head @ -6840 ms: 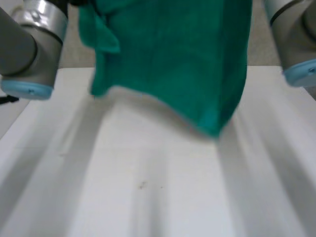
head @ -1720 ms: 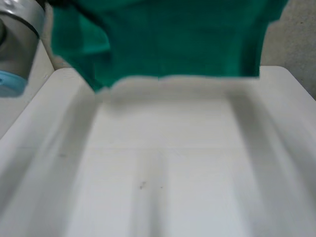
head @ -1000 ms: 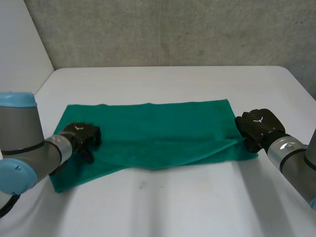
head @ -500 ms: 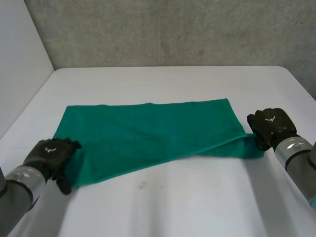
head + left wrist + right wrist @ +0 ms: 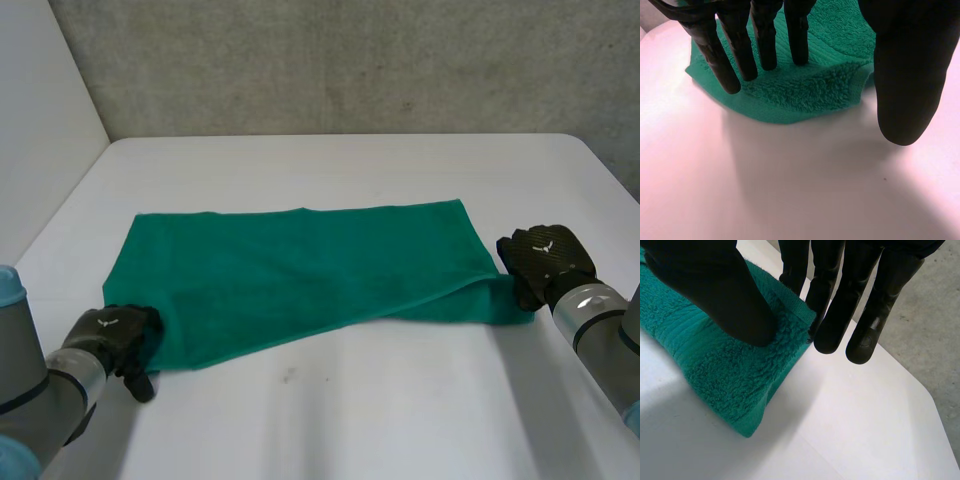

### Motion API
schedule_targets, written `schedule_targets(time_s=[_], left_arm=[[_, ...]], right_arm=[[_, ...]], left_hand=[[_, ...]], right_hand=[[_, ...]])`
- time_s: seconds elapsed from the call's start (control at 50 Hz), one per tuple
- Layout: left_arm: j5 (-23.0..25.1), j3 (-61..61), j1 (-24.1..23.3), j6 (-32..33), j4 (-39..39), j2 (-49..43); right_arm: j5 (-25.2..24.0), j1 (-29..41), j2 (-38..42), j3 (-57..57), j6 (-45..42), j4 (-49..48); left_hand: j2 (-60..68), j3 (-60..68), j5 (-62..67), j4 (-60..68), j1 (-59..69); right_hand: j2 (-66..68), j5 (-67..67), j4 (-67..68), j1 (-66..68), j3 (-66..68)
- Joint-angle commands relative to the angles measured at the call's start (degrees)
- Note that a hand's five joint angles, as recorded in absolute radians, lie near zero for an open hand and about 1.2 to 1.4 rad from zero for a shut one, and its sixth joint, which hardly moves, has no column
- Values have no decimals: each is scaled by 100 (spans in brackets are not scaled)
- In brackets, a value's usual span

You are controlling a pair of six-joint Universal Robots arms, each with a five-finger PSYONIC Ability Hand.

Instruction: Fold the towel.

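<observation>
Seeing green towel (image 5: 300,270) flat on the white table (image 5: 350,420), roughly mid-table, long side running left to right. Doubled over, top layer askew: near edge slanting, bottom layer poking out at the near right corner. Far edge straight, in line with the table's far edge.

Left hand (image 5: 112,335) at the towel's near left corner. Slack and spread: fingers (image 5: 740,55) straight, tips over the corner's pile, thumb (image 5: 905,80) well off to the side above bare table. Nothing gripped.

Right hand (image 5: 543,258) at the towel's near right corner. Closed on it: fingers (image 5: 840,305) straight, reaching past the towel's edge toward the table, thumb (image 5: 715,295) lying on the thick folded pile. A clamp rather than resting contact, but underside of the thumb hidden in the wrist view. Corner held a little off the table.

Both forearms low over the table's near side, one at each end of the towel. Grey wall (image 5: 350,60) behind the table's far edge.
</observation>
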Motion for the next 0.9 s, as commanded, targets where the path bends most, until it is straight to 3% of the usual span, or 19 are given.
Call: schedule_targets(time_s=[0.02, 0.32, 0.52, 0.56, 0.62, 0.76, 0.9], left_arm=[[5, 162, 1, -32, 58, -139], [5, 654, 124, -278, 401, -280], [-13, 637, 423, 99, -81, 246], [-13, 602, 449, 309, -335, 430], [-13, 356, 686, 1284, -1433, 1071], [22, -127, 819, 2209, -2534, 2144], [206, -84, 783, 2201, -2307, 2093]], right_arm=[[1, 0, 0, 5, -9, 3], [-16, 0, 0, 31, -17, 12], [-8, 18, -167, -170, -482, 590], [1, 9, -385, -276, -972, 1247], [19, -53, -658, -364, -1736, 2344], [28, -79, -1089, -92, -2952, 4308], [1, -9, -1055, -109, -2971, 3985]], left_hand=[[1049, 1055, 1031, 1061, 1107], [5824, 5831, 5806, 5836, 5883], [5826, 5832, 5807, 5837, 5884], [5826, 5832, 5807, 5837, 5884], [5826, 5832, 5807, 5837, 5884], [5826, 5832, 5807, 5837, 5884], [5826, 5832, 5807, 5837, 5884]], right_hand=[[1283, 1327, 1175, 2447, 1209], [1283, 1327, 1175, 2447, 1209], [1283, 1327, 1175, 2447, 1209], [1283, 1327, 1175, 2447, 1209], [1283, 1327, 1175, 2447, 1209], [1283, 1327, 1175, 2447, 1209], [1283, 1327, 1175, 2447, 1209]])
